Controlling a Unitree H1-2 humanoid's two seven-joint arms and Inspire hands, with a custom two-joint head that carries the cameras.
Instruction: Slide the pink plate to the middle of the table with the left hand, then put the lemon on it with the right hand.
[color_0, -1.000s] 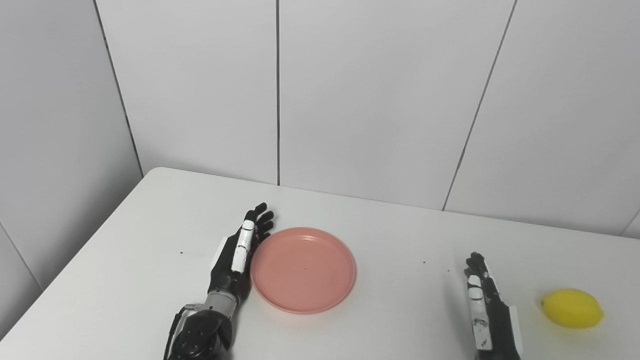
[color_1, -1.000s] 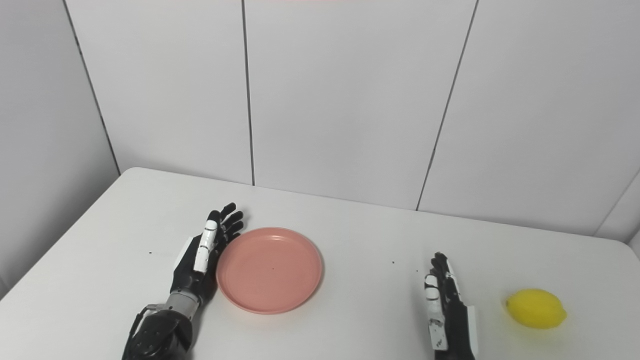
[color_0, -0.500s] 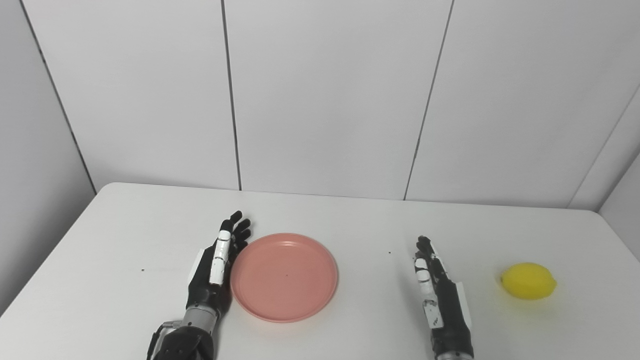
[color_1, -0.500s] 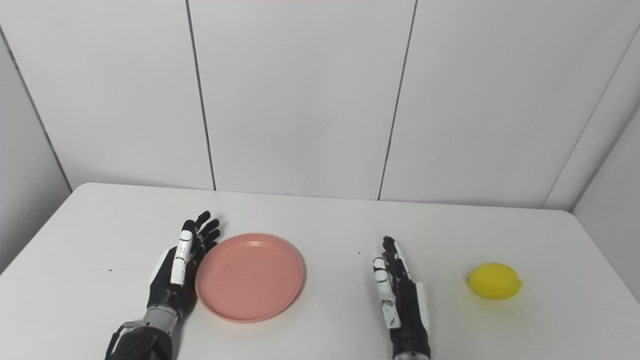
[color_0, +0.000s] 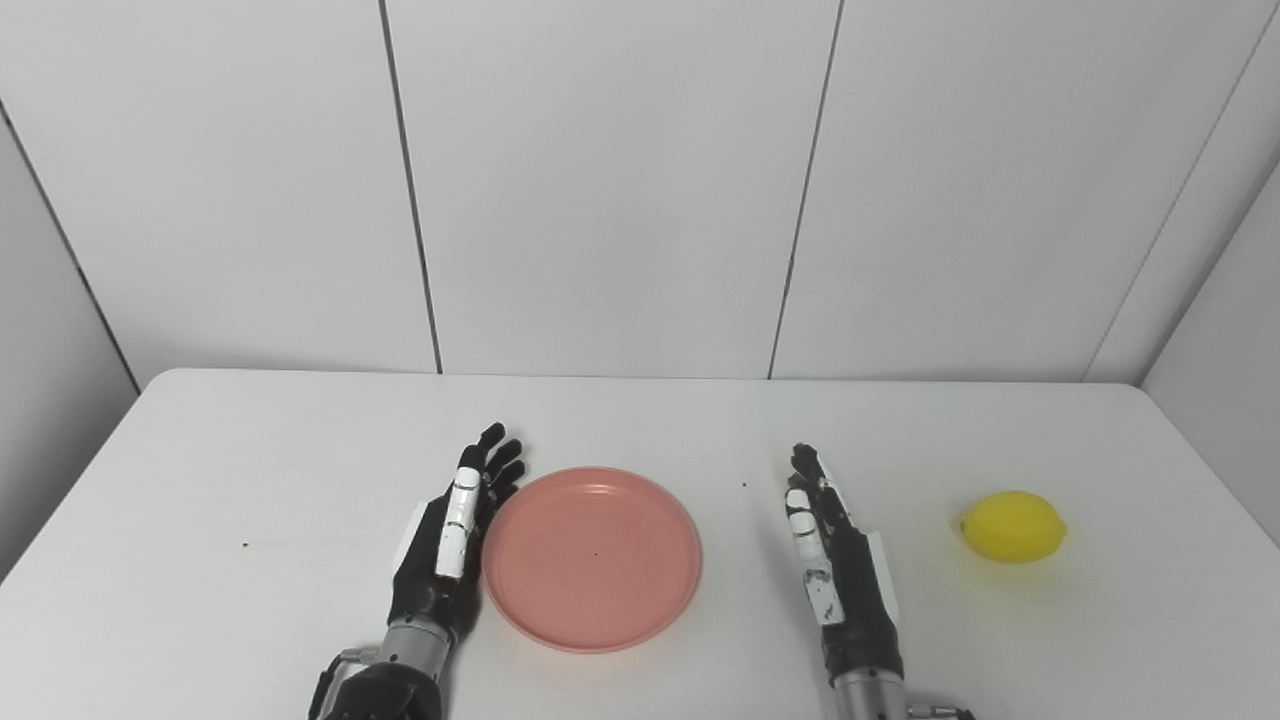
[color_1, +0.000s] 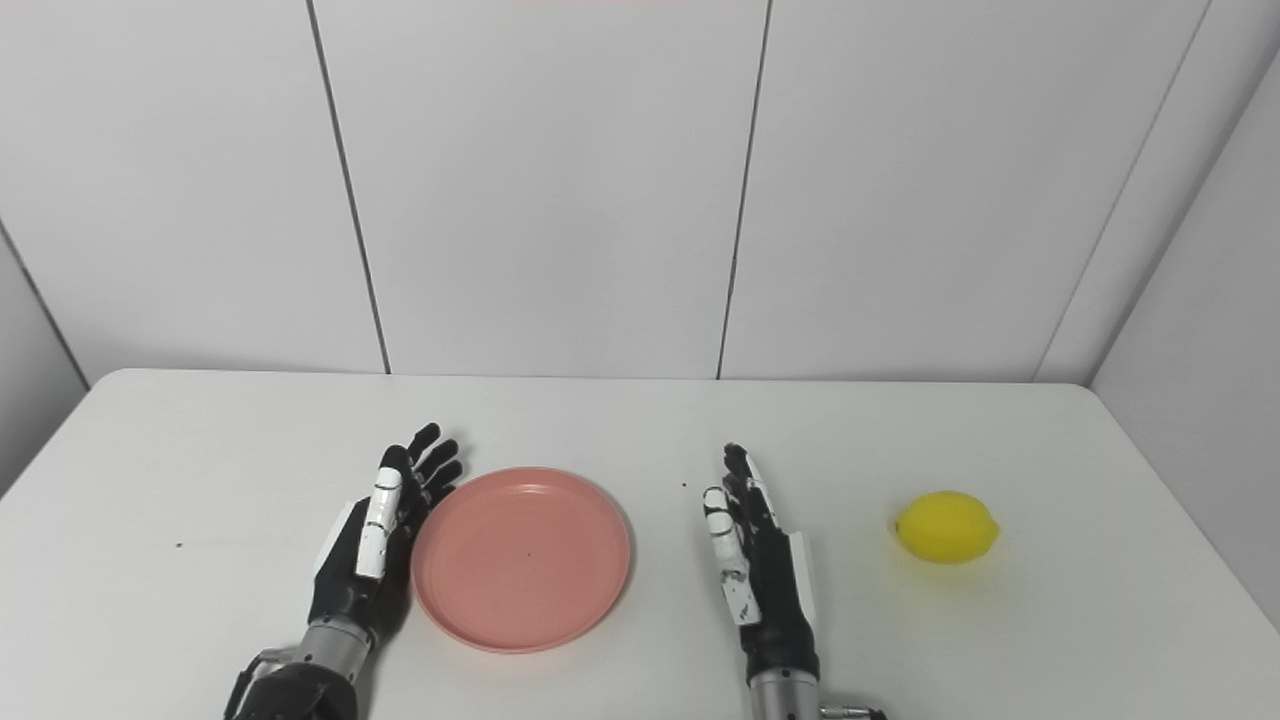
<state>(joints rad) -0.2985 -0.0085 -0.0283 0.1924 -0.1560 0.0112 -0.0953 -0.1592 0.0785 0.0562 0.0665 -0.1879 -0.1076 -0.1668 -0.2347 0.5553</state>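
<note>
A pink plate (color_0: 592, 558) lay flat on the white counter (color_0: 250, 470), a little left of the middle and toward the near edge. The left hand (color_0: 448, 545) stood on its edge just beside the plate's left rim, palm turned toward it, its fingers (color_0: 458, 510) stretched forward and slightly fanned at the tips — holding nothing; whether the palm actually touched the rim could not be told, though no gap showed between them. The right hand (color_1: 757, 560) was set on the other side of the plate, near it but apart, also on its edge, with its fingers (color_1: 728, 550) straight, close together and pointing away from the robot — empty as well. The lemon (color_1: 946, 527) sat on the counter well to the right of that hand, close to the right-hand edge, lying on its side with its pointed end to the right, touched by nothing. A few small dark specks dotted the counter, one (color_0: 244, 545) out to the left of the left hand. Behind the counter rose a plain white panelled wall (color_0: 600, 180) with thin dark seams.
</note>
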